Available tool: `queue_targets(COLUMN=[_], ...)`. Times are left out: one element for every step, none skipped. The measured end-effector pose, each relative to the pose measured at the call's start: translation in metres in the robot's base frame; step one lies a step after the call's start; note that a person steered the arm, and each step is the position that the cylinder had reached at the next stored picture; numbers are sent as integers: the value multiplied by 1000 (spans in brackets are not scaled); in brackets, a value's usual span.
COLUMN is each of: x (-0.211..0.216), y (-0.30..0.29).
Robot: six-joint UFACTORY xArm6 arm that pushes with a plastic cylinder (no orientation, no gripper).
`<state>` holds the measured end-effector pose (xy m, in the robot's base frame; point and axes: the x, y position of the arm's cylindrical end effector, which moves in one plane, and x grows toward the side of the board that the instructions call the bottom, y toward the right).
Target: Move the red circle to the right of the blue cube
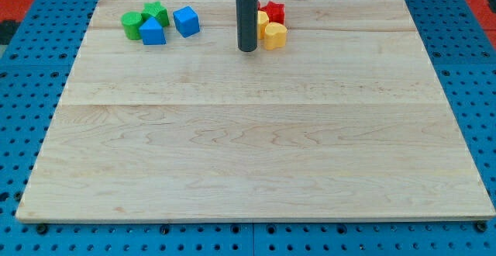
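The blue cube (186, 21) sits near the view's top left. My tip (246, 50) rests on the board to the right of it, just left of a cluster of red and yellow blocks. A red star (273, 12) lies at the top of that cluster. A yellow block (275, 36) lies below it, and a second yellow block (263, 22) is partly hidden by the rod. A red sliver (259, 5) shows at the rod's right edge; I cannot tell whether it is the red circle. No whole red circle shows.
Left of the blue cube lie a blue triangular block (153, 32), a green circle (132, 25) and a green star (156, 12). The wooden board (248, 147) sits on a blue perforated table (23, 93).
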<state>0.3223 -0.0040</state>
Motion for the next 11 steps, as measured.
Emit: queue_targets(x=[6,43,-16,-106,-109,-93,-76,-48,-28,-19,-19], y=[6,49,162,161,69,21,-26,-27,-22,13,47])
